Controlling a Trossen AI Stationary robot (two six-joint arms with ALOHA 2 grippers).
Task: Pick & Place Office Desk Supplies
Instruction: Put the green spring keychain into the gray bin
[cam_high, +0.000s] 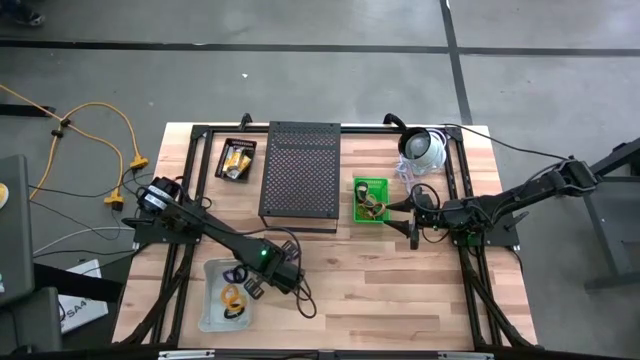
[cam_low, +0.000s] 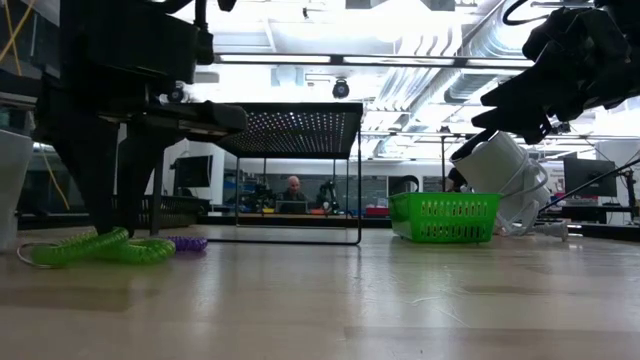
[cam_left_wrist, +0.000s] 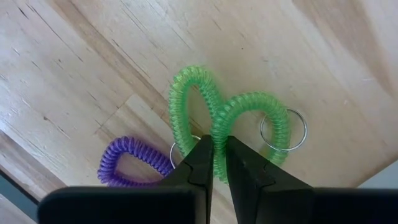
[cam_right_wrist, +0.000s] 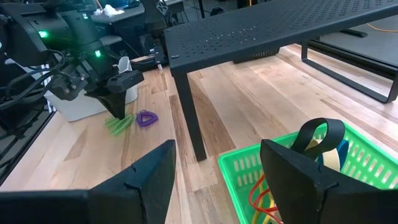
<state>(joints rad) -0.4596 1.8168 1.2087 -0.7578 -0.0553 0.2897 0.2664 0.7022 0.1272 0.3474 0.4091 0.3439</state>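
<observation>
Two green coil loops (cam_left_wrist: 249, 106) with metal rings lie on the wood beside a purple coil loop (cam_left_wrist: 127, 163); the low view shows the green loops (cam_low: 100, 248) flat on the table. My left gripper (cam_left_wrist: 217, 142) stands over them, shut on a green loop, near the table's near-left part (cam_high: 255, 285). My right gripper (cam_right_wrist: 217, 149) is open and hovers by the green basket (cam_right_wrist: 292, 174), which holds a black loop (cam_right_wrist: 320, 134) and orange bands; in the high view this gripper (cam_high: 405, 215) is just right of the basket (cam_high: 370, 200). My left gripper pinches one green coil loop between its two fingers (cam_left_wrist: 199, 158), at the coiled strand where the two loops meet (cam_left_wrist: 219, 134). The fingers come from above, pointing down. The loop still lies on the table.
A clear tray (cam_high: 210, 310) with an orange loop sits left of my left gripper. A black perforated stand (cam_high: 300, 175) fills the table's middle. A black tray with yellow packets (cam_high: 237, 158) lies far left, and a white dome device (cam_high: 425, 150) with a cable far right.
</observation>
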